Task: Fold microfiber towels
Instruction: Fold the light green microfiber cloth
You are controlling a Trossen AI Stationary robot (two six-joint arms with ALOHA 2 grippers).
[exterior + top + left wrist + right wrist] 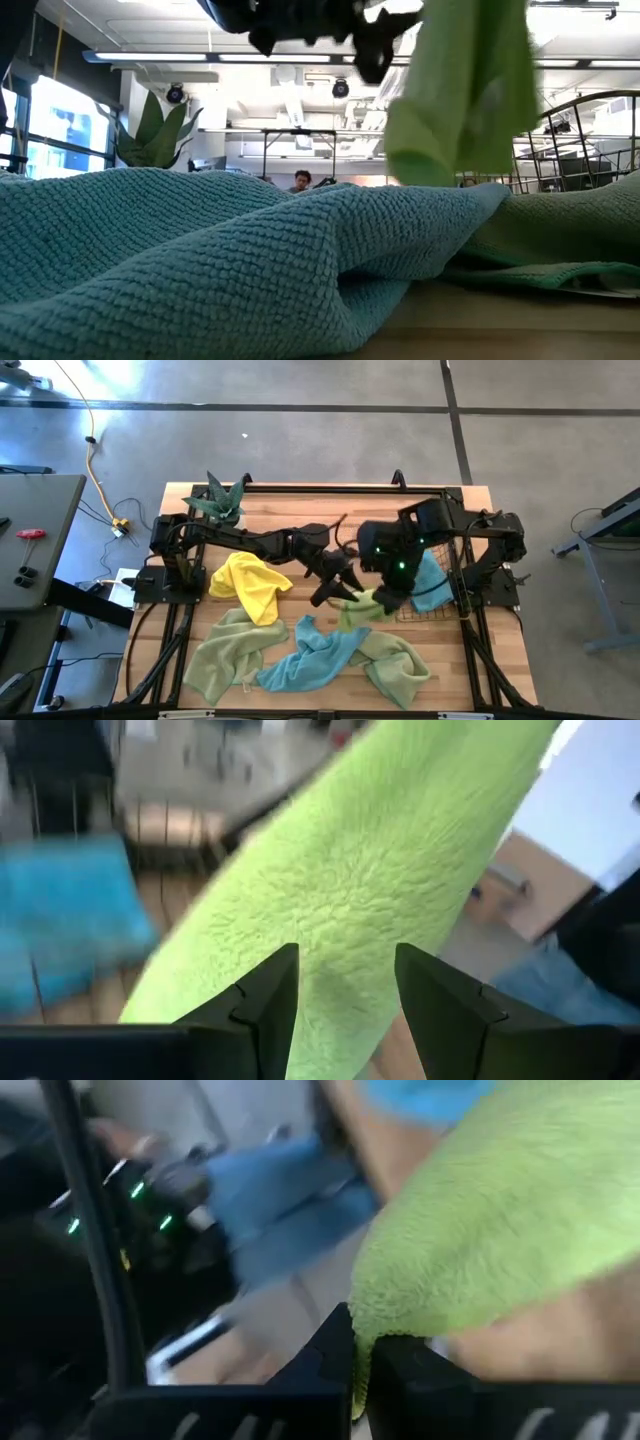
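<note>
A light blue towel point(200, 260) lies nearest the low camera, crumpled in heavy ridges near the front edge of the worktop point(300, 510). Two pale green towels flank it: one point(225, 650) toward the front left corner, one point(395, 665) toward the front right. A yellow towel point(250, 585) lies bunched left of centre. Another light blue cloth point(432, 582) sits in the copper wire basket point(440, 610) near the right edge. Of these only the cloth in the basket looks folded, so by appearance one towel is done, with every other towel outstanding.

A lime green towel point(362, 606) hangs in the air over the middle of the worktop, just left of the basket.

The right gripper point(362, 1355) is pressed together, pinching an edge of the lime green towel, which drapes from it. The right arm reaches in from the right edge and bends down over the basket.

The left gripper point(345, 995) is spread, its fingers just in front of the hanging cloth without closing on it. The left arm extends from the left edge toward the centre.
</note>
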